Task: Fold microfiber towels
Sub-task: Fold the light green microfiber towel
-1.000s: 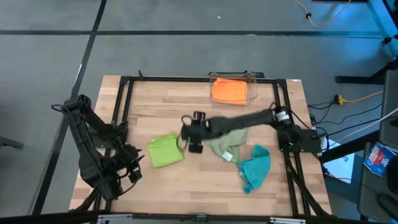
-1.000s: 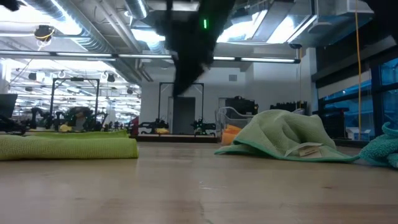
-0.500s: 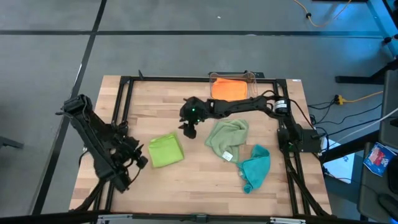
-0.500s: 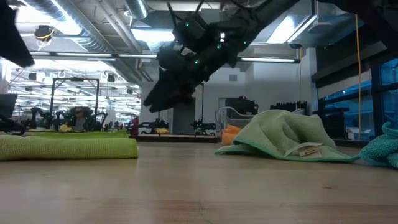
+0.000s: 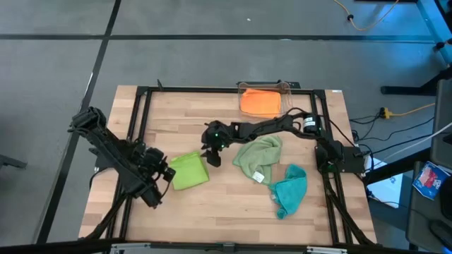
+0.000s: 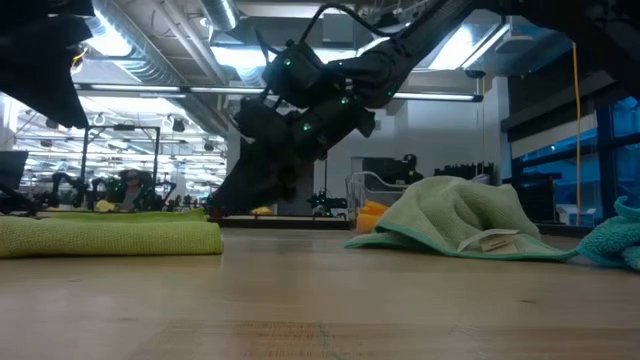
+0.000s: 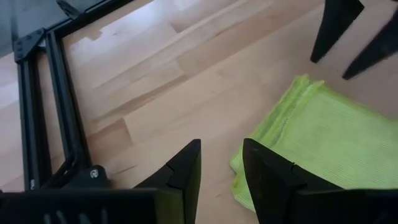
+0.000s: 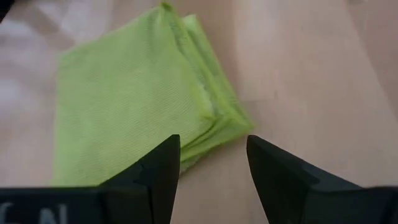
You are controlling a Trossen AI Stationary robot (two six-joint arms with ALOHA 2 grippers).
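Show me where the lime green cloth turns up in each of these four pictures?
High view: the lime green towel lies folded left of centre on the table.
Low view: it lies flat at the left edge.
Left wrist view: it is at the right, beyond that gripper's fingers.
Right wrist view: it fills the upper left.
Shared landmark: the pale wooden table under it.

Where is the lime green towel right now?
In the high view the lime green towel lies folded on the table's left-centre, between the left gripper and the right gripper, left of the sage green towel.
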